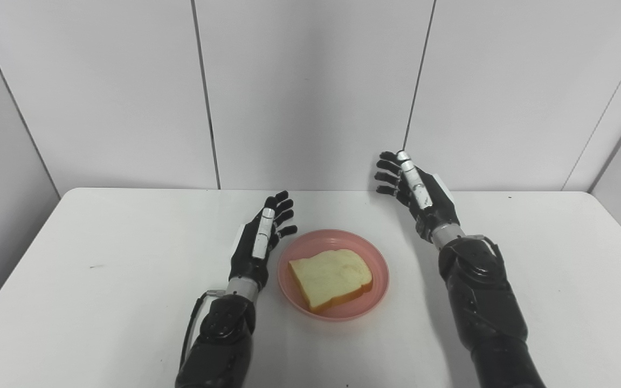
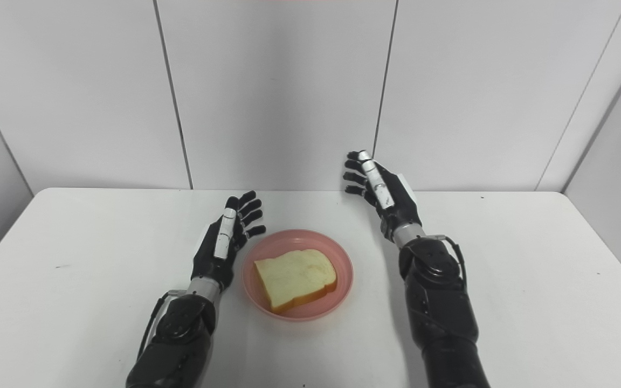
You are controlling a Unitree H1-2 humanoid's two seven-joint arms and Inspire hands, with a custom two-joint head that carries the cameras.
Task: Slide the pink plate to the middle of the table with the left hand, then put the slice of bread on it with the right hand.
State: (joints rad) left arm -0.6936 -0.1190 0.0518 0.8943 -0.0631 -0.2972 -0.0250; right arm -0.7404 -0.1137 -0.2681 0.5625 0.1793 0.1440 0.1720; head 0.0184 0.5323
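Observation:
The pink plate (image 1: pixel 335 239) sits near the middle of the white table (image 1: pixel 100 258), between my two arms. A slice of bread (image 1: pixel 330 277) with a golden crust lies flat on it. My left hand (image 1: pixel 262 241) is open and empty, just left of the plate's rim, fingers pointing away from me. My right hand (image 1: pixel 415 191) is open and empty, raised above the table to the right of and beyond the plate, fingers spread. The same scene shows in the right eye view: plate (image 2: pixel 299 238), bread (image 2: pixel 295 278), left hand (image 2: pixel 224 237), right hand (image 2: pixel 380 188).
White wall panels (image 1: pixel 310 91) stand right behind the table's far edge. The table's left edge and rounded far corners are in view. Nothing else is on the tabletop.

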